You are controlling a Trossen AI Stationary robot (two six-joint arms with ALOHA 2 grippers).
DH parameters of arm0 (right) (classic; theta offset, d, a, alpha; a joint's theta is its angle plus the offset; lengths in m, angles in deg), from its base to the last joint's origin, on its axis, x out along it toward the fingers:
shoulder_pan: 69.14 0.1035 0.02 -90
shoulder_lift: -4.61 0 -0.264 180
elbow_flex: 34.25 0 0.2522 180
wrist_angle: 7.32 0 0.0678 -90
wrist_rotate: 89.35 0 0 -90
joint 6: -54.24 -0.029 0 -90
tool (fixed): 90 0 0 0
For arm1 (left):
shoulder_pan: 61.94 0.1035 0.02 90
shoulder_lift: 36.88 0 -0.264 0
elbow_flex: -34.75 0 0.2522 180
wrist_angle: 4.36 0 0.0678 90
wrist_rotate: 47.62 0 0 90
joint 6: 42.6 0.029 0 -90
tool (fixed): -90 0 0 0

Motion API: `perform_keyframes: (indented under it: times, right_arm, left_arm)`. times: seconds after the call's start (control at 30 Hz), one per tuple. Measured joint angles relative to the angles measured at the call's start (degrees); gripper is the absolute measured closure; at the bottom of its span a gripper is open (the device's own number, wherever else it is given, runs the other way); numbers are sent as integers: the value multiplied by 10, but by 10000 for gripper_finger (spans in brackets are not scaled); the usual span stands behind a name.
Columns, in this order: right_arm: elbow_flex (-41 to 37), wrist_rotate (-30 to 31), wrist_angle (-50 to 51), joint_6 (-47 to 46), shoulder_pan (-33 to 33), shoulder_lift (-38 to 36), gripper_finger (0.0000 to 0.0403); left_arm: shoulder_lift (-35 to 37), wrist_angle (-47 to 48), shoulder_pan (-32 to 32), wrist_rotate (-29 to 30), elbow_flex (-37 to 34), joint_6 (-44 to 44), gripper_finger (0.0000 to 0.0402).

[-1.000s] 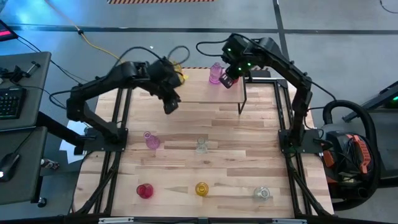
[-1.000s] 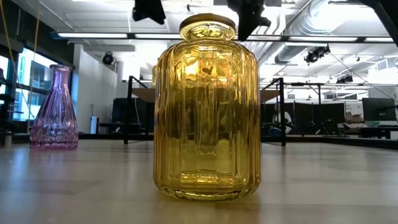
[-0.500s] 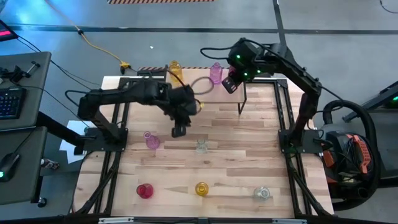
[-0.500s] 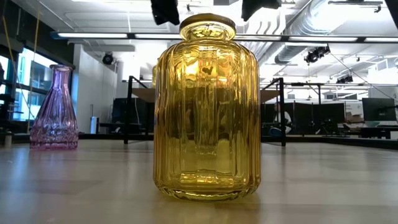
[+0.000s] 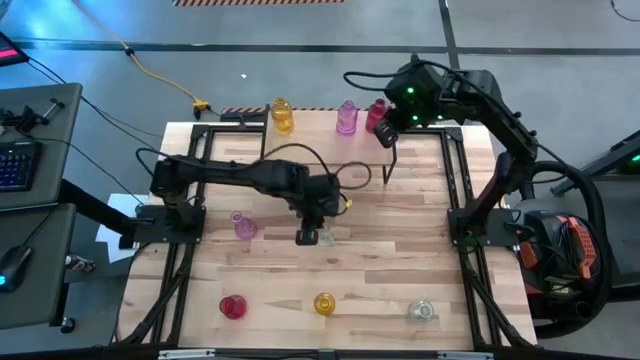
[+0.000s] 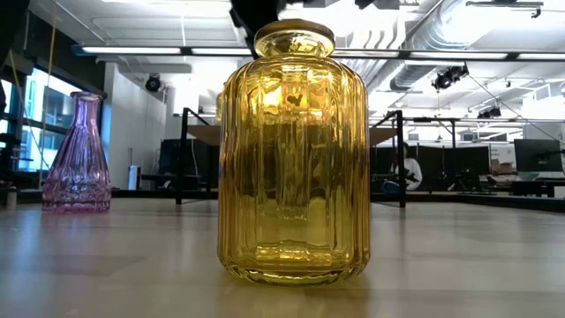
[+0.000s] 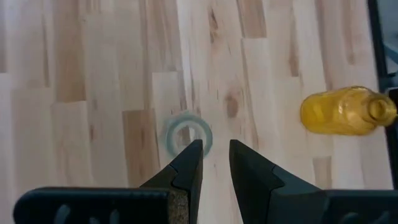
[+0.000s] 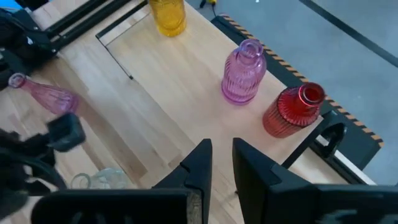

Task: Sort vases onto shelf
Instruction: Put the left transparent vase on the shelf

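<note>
Your left gripper (image 5: 308,236) hangs over the middle of the table (image 5: 400,260), directly above a clear vase (image 7: 187,134) that stands upright there; the left wrist view looks straight down into its mouth. The fingers sit narrowly apart with nothing between them.

Your right gripper (image 8: 221,163) is up over the shelf (image 8: 186,93) at the table's far edge, near the shelf's right end. Its fingers also show only a slim gap and hold nothing.

On the shelf, along its far edge, you have three vases upright: a yellow vase (image 5: 281,114) toward the left end, a pink vase (image 5: 346,117) near the middle, and a red vase (image 5: 377,113) just beside it toward the right end.

On the table, a second pink vase (image 5: 243,225) stands upright toward the left edge. Along the near edge stand a second red vase (image 5: 232,306) near the left corner, a second yellow vase (image 5: 324,303) at the middle, and a second clear vase (image 5: 421,311) toward the right corner.
</note>
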Motion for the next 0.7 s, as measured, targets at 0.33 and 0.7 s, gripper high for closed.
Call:
perform_keyframes:
  times: [0.33,0.7]
  right_arm:
    - [0,-2,0,14,0,-24,357]
    - [0,-15,0,37,0,-25,357]
  left_arm:
    - [-49,-23,-13,13,0,-39,330]
    - [-62,-27,-29,43,1,-88,330]
